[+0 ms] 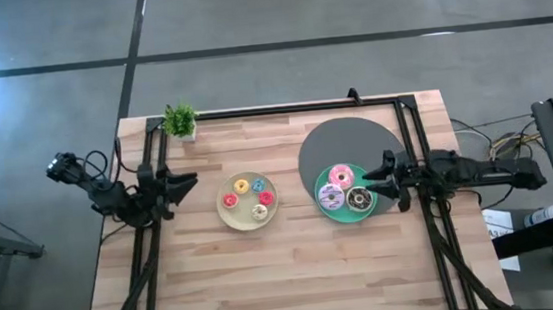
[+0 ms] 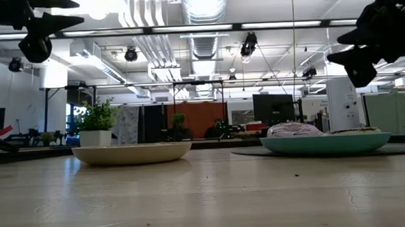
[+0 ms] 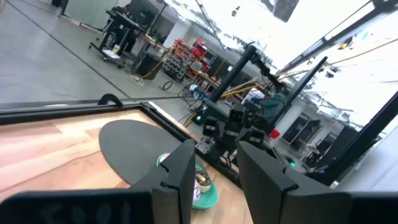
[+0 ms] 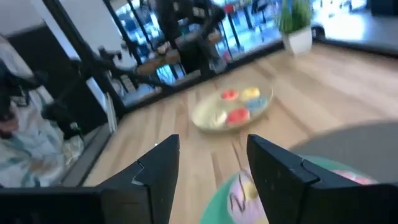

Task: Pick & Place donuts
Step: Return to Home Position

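Observation:
Three larger donuts lie on the teal plate (image 1: 323, 207): pink (image 1: 339, 177), white-lilac (image 1: 330, 197) and chocolate (image 1: 360, 200). Several mini donuts, among them yellow (image 1: 242, 186), blue (image 1: 257, 185) and red (image 1: 230, 200), lie on the cream plate (image 1: 224, 216). My right gripper (image 1: 371, 181) is open and raised over the teal plate's right edge, pointing left; in its wrist view (image 4: 211, 168) the white-lilac donut (image 4: 242, 193) shows between the fingers. My left gripper (image 1: 191, 183) is open, held high left of the cream plate.
The teal plate sits partly on a dark round mat (image 1: 351, 148). A small potted plant (image 1: 181, 120) stands at the far edge. A black frame (image 1: 282, 108) borders the table's far, left and right sides. Bare wood lies toward the near edge.

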### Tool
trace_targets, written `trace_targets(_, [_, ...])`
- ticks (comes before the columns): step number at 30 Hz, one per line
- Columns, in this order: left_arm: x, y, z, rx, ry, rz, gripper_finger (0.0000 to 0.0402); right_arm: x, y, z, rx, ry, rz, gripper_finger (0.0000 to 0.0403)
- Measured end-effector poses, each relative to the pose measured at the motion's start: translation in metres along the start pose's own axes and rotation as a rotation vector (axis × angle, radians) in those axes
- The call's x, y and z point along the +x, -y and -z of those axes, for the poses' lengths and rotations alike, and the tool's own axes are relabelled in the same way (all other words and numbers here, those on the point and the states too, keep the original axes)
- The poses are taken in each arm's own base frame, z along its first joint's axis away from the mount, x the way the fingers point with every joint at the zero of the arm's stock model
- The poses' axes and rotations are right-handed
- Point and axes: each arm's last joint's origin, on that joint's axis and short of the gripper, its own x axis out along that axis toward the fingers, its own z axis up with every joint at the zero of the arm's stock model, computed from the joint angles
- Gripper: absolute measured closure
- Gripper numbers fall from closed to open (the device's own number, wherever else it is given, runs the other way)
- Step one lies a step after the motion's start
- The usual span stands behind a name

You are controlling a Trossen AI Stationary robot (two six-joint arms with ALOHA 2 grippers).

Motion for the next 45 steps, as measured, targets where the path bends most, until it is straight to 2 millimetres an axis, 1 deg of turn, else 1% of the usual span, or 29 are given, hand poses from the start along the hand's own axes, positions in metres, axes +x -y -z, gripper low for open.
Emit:
trace_targets(4, [-0.004,-0.005,0.000,-0.013,0.012,0.017,0.0307,0.004,0.000,0.000,0.004,0.009,-0.005,0.0224])
trace_targets(7, [-0.006,-0.009,0.001,0.001,0.014,0.019,0.0307,0.006,0.002,0.004,0.006,-0.018,0.008,0.0227])
trace_targets(10, [-0.007,-0.013,0.005,0.017,0.007,0.013,0.0307,0.007,0.003,0.005,0.006,-0.031,0.015,0.0228])
trace_targets(12, [-0.008,-0.017,0.010,0.023,0.002,0.012,0.0307,0.006,0.001,0.005,0.004,-0.012,-0.004,0.0227])
trace_targets(16, [-0.008,-0.020,0.017,0.013,-0.006,0.008,0.0307,0.003,0.000,0.003,0.002,0.093,-0.060,0.0225])
trace_targets(24, [-0.008,-0.020,0.017,0.006,-0.006,0.008,0.0307,0.003,0.000,0.001,0.002,0.107,-0.060,0.0223])
trace_targets(32, [-0.008,-0.020,0.017,0.011,-0.006,0.008,0.0307,0.002,0.012,-0.004,0.005,0.160,0.067,0.0225])
trace_targets(38, [-0.008,-0.022,0.021,0.012,-0.013,0.004,0.0307,0.003,0.008,-0.003,0.004,0.141,0.027,0.0223])
trace_targets(45, [-0.007,-0.022,0.021,-0.027,-0.013,0.004,0.0307,0.006,0.010,0.000,0.007,0.107,0.043,0.0227])
